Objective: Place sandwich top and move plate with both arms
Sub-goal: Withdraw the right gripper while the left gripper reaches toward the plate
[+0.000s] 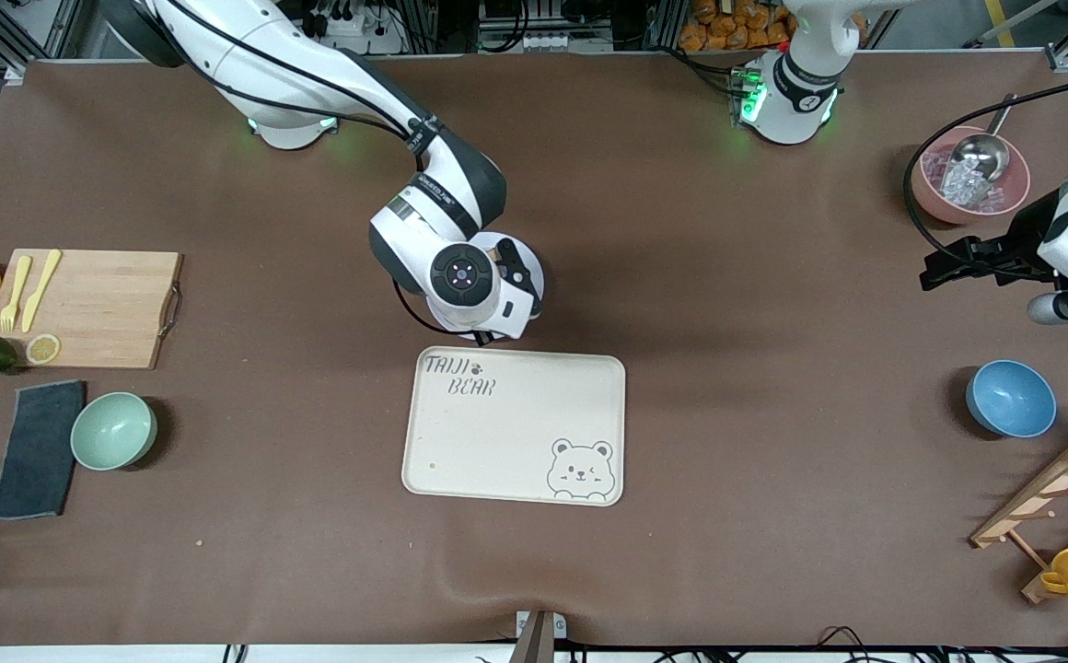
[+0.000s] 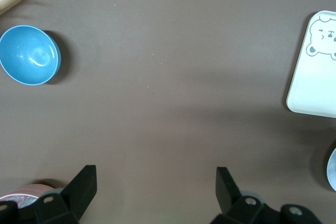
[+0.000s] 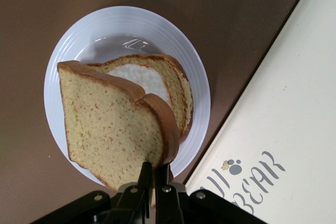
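Note:
My right gripper (image 3: 156,167) is shut on the crust edge of the sandwich top (image 3: 110,124), a speckled brown bread slice. It holds the slice tilted just above the pale round plate (image 3: 105,24). On the plate lies another bread slice bearing a fried egg (image 3: 142,77), partly covered by the held slice. In the front view the right gripper (image 1: 508,267) is over the plate (image 1: 537,276), which sits farther from the camera than the bear-print tray (image 1: 516,428). My left gripper (image 2: 156,179) is open and empty, waiting over bare table near the pink bowl (image 1: 969,180).
A blue bowl (image 1: 1010,398) and a wooden rack (image 1: 1050,506) are at the left arm's end. A cutting board (image 1: 92,308), a green bowl (image 1: 113,430), a grey cloth (image 1: 37,449) and fruit are at the right arm's end.

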You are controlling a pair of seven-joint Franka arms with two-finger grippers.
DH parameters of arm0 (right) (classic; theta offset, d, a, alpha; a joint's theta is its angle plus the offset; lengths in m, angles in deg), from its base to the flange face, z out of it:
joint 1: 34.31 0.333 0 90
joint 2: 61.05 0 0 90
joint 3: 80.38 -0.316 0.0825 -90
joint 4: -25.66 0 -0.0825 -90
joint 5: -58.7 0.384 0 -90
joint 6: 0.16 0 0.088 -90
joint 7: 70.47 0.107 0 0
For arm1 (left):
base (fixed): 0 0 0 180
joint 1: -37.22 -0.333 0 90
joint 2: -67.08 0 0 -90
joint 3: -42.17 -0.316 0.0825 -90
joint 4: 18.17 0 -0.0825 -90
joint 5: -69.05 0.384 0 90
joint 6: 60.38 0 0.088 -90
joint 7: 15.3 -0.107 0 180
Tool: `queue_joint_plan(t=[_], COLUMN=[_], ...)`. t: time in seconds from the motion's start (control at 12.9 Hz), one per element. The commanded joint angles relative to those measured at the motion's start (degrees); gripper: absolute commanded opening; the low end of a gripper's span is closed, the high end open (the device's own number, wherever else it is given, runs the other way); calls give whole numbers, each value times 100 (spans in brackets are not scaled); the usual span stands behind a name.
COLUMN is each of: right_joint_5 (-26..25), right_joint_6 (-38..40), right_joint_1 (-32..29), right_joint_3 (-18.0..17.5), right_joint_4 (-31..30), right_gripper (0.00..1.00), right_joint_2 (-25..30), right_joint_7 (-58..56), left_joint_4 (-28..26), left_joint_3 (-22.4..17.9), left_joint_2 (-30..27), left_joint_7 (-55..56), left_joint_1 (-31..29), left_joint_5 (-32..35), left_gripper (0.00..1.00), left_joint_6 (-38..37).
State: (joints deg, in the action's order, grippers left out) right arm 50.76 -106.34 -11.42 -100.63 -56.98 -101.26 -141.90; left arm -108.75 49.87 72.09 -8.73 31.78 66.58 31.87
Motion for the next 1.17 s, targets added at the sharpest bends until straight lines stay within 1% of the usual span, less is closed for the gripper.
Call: queue_joint_plan(t=[0.0,0.16,0.23,0.31,0.39,0.78,0.86,1.01,1.09], right_joint_5=[-120,-120,-120,-120,-120,-85,-50,-6,-6], right_joint_6=[-87,-114,-114,-122,-123,-70,-61,-43,-17], right_joint_1=[136,224,268,277,268,102,-21,-162,-284], right_joint_3=[-5,-5,-5,-5,-5,-14,-31,-57,-58], right_joint_4=[152,152,152,152,152,205,205,205,205], right_gripper=[0,0,4,40,99,100,100,100,100], right_joint_2=[-180,-189,-189,-198,-207,-110,-93,91,205], right_joint_7=[111,286,331,340,331,252,252,252,252], left_joint_4=[-56,-56,-56,-56,-56,-56,-56,-47,-56], left_joint_3=[3,3,3,3,3,12,20,3,12], left_joint_2=[-18,-18,8,17,17,175,227,376,447], left_joint_7=[-42,-42,-42,-42,-42,-33,-50,-50,-50], left_joint_1=[-27,-27,-27,-27,-27,-27,-36,-10,-1], left_joint_5=[-97,-97,-97,-97,-97,-158,-402,-1349,-1606], left_gripper=[100,100,100,100,100,100,100,100,100], left_joint_6=[83,100,144,153,153,162,171,214,293])
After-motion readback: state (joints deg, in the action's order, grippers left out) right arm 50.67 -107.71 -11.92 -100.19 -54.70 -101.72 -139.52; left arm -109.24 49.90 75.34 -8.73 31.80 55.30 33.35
